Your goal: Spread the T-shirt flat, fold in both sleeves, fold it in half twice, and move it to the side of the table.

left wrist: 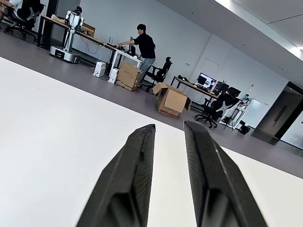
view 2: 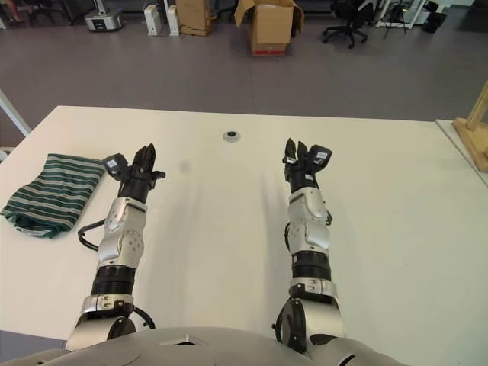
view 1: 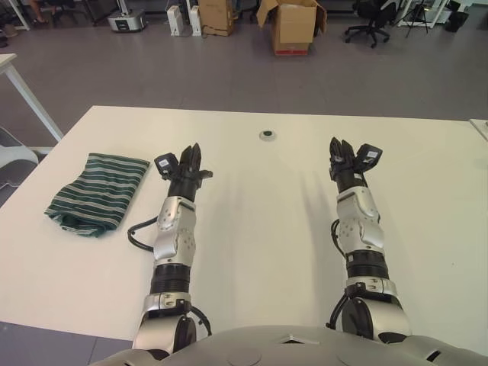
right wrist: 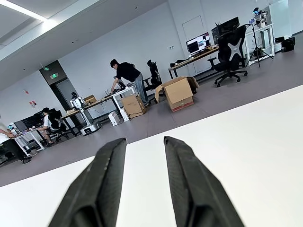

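Your left pincer (view 1: 191, 150) and right pincer (view 1: 341, 145) lie closest, forearms stretched out level above the counter (view 1: 267, 229). Each has its fingers a narrow gap apart and grips nothing. The T-shirt (view 1: 99, 194), green with pale stripes, sits as a compact folded bundle at the counter's left side, just beyond your left arm and not touching it. Judged from that, the folding and the move aside look done and you are at the closing step. The near end of the bundle looks slightly rumpled, so decide whether it needs squaring. If it does, only the left pincer is placed to reach it; otherwise nothing more is called for. Farther out, a small round disc (view 1: 267, 136) lies on the counter between the pincers.
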Motion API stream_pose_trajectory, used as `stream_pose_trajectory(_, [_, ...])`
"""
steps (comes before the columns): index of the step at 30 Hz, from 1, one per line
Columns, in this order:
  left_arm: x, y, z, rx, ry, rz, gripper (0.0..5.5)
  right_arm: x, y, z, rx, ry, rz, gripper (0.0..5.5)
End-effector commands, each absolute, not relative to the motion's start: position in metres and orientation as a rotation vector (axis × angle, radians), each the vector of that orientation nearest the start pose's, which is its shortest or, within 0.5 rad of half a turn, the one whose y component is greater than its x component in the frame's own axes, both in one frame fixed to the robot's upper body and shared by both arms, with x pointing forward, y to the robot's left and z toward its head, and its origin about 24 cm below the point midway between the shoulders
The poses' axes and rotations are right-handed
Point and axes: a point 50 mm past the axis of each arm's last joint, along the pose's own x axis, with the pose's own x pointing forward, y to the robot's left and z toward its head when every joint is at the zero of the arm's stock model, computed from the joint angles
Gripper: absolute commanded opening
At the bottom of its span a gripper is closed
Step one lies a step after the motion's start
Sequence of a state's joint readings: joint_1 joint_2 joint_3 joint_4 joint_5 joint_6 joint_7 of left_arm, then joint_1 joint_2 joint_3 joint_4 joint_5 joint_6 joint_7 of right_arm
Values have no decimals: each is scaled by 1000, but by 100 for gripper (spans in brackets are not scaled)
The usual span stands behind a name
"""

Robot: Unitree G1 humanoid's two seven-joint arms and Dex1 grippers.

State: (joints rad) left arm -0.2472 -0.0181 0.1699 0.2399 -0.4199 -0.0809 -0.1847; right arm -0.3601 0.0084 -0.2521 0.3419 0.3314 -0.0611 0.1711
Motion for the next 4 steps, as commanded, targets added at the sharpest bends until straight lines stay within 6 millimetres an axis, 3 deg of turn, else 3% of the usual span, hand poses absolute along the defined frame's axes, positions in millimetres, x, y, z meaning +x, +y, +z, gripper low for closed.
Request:
stream_pose_trajectory(1, [297,161,46,-424,-93,-80,110,323,-173,72,331,-141,27,148])
stream_pose_trajectory(4, [299,161,42,-402,-82,-98,110,323,-175,72,297,-146,21,148])
